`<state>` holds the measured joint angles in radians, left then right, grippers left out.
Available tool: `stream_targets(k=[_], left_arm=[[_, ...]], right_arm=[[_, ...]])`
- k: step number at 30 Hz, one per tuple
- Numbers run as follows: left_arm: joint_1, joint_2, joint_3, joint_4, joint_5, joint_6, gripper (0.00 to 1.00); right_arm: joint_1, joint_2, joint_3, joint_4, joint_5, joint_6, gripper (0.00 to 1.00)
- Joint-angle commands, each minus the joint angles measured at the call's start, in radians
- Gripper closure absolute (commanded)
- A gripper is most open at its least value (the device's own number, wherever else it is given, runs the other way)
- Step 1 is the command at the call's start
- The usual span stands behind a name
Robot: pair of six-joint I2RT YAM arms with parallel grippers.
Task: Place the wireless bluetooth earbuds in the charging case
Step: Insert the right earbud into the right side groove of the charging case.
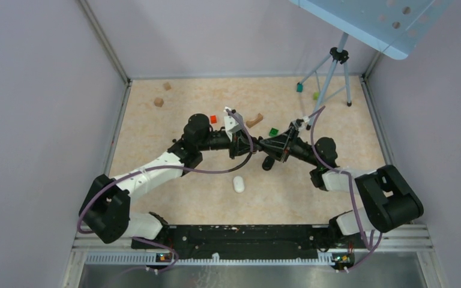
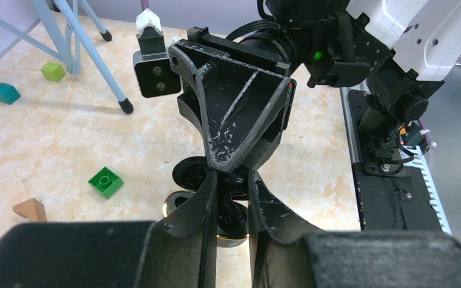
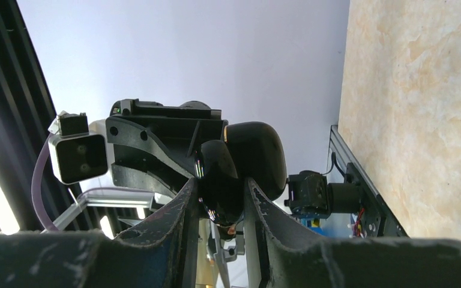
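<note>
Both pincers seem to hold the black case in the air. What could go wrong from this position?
1. The left pincer and the right pincer both clamp the small glossy black case above the table; an uneven pull may let it slip and fall.
2. The two pincers stand almost tip to tip, so a small move may make them collide.

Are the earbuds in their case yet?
Not yet, as far as shows. Done: the black charging case is up off the table. In hand: the right tool grips it, and the left tool pinches a glossy black piece, maybe an earbud, at it. Left: seating the earbuds; none visibly sits inside.
</note>
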<state>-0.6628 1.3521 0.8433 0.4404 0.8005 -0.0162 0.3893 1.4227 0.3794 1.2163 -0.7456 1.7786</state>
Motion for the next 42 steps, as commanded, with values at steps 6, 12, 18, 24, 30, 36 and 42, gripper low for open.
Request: stream_targets(k=[6,12,18,24,30,36,42], left_arm=[[-0.014,-0.016,0.015,-0.094,0.070,0.071,0.83],[-0.014,-0.017,0.023,-0.107,0.060,0.070,0.74],[-0.014,-0.025,0.039,-0.137,0.034,0.058,0.61],[-0.014,-0.047,0.034,-0.148,0.017,0.049,0.53],[-0.014,-0.063,0.037,-0.142,0.005,0.037,0.49],[-0.014,-0.095,0.052,-0.164,-0.037,0.044,0.39],[-0.014,-0.127,0.073,-0.220,-0.066,0.056,0.35]], right_arm=[[0.017,-0.071,0.017,-0.025,0.048,-0.017,1.00],[0.018,-0.073,0.014,-0.036,0.050,-0.024,1.00],[0.017,-0.073,0.009,-0.036,0.055,-0.030,1.00],[0.018,-0.071,0.019,-0.045,0.060,-0.035,1.00],[0.018,-0.069,0.015,-0.054,0.058,-0.044,1.00],[0.018,-0.077,0.013,-0.051,0.058,-0.043,1.00],[0.019,-0.088,0.019,-0.079,0.057,-0.059,1.00]])
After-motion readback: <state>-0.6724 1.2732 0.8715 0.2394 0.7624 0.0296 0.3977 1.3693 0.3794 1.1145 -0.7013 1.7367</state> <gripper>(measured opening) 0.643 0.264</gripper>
